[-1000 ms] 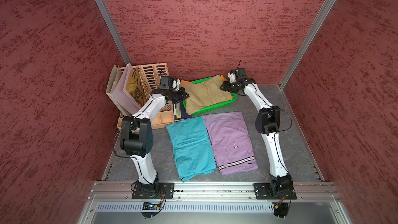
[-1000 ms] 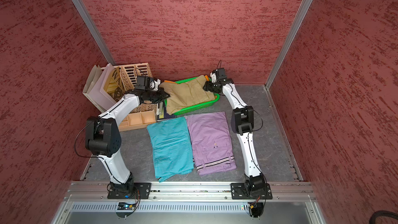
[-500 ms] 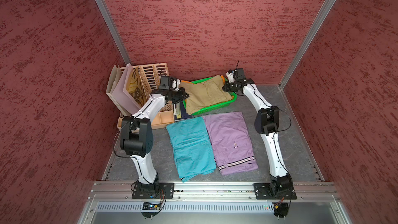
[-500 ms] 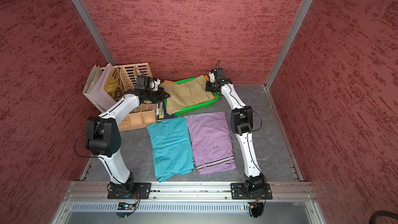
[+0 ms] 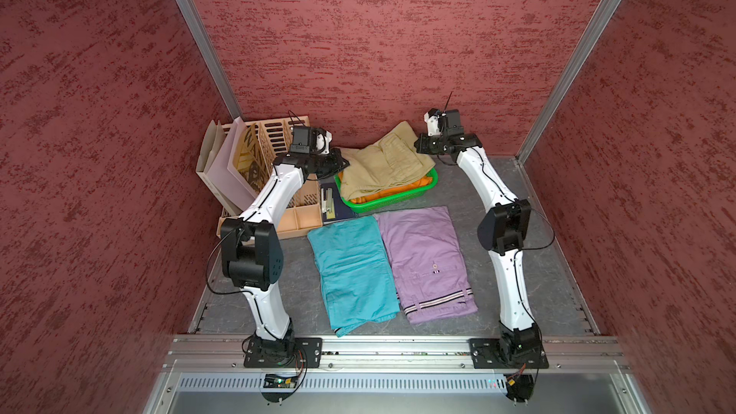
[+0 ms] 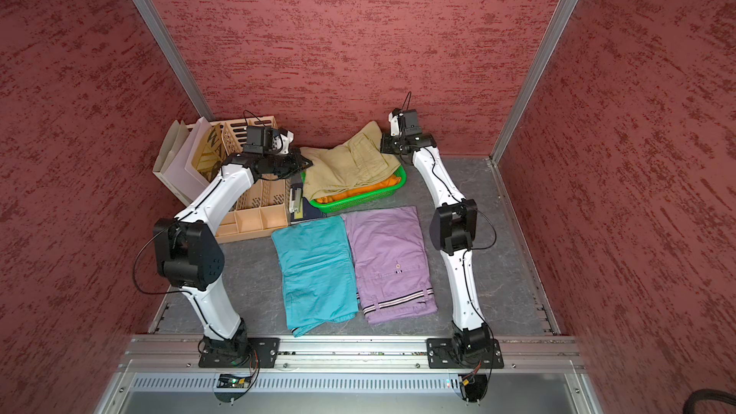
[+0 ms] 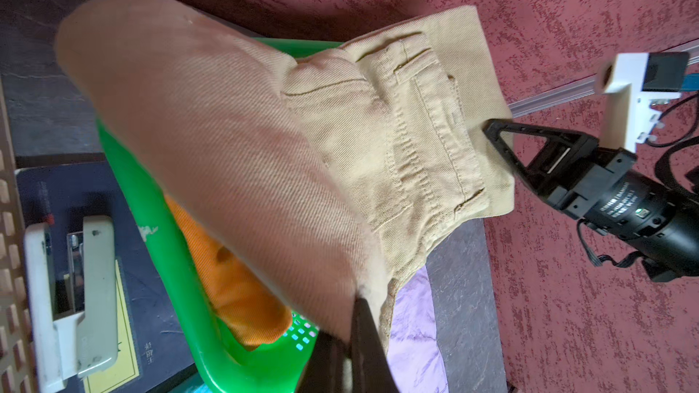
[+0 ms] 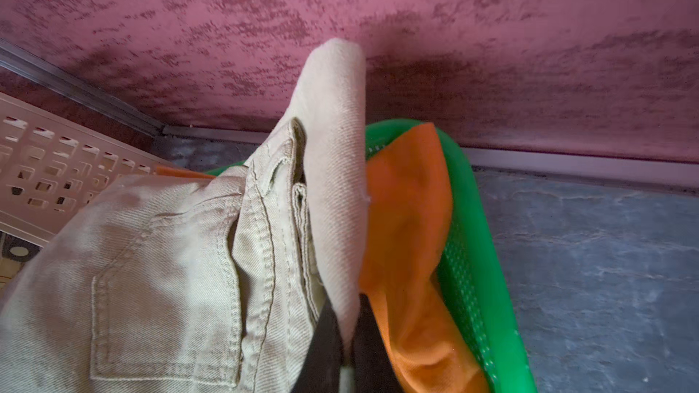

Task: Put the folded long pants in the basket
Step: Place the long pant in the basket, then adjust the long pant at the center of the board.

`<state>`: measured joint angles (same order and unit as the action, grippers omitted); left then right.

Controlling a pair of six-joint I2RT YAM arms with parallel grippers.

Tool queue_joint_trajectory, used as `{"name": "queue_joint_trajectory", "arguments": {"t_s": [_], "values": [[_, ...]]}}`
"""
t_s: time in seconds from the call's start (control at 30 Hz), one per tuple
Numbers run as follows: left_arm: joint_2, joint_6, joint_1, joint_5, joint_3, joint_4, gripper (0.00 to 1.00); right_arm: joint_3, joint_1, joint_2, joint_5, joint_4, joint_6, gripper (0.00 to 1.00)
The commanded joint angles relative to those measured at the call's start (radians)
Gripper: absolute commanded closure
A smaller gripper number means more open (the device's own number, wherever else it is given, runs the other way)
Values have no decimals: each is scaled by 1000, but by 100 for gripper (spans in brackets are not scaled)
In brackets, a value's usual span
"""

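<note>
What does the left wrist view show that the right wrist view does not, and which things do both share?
Only the left wrist view shows the stapler, the lilac pants and the right gripper shut on the khaki pants. Both wrist views show the beige organiser. Both show the khaki pants, the orange pants beneath them, the green basket and the red wall.

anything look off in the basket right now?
Yes. The khaki pants aren't lying flat in the green basket: both the left gripper and right gripper pinch them, one end lifted against the back wall, bunched over the orange pants.
</note>
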<state>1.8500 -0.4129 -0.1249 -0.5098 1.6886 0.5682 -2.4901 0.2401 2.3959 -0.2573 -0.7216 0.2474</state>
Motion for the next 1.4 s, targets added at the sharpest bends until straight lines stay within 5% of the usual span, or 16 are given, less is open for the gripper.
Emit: {"name": "queue_joint_trajectory", "arguments": {"t_s": [0.0,0.33,1.0,1.13,1.2,1.23,1.37], "values": [[25,30,-2,21,5,-26,100,4,-19,-1,55,32,22,100],[162,20,-3,30,-38,-40,100,87,-35,71,48,65,50,100],[107,-39,2,31,30,56,100,99,-58,23,82,35,82,100],[133,-61,18,-15,37,91,91,97,-58,39,41,32,91,100],[120,-55,19,-7,36,100,85,102,-58,30,32,31,91,85],[104,-52,23,0,34,102,79,114,-58,18,22,39,87,69],[31,-57,42,26,40,120,39,143,-59,-37,48,39,71,42]]}}
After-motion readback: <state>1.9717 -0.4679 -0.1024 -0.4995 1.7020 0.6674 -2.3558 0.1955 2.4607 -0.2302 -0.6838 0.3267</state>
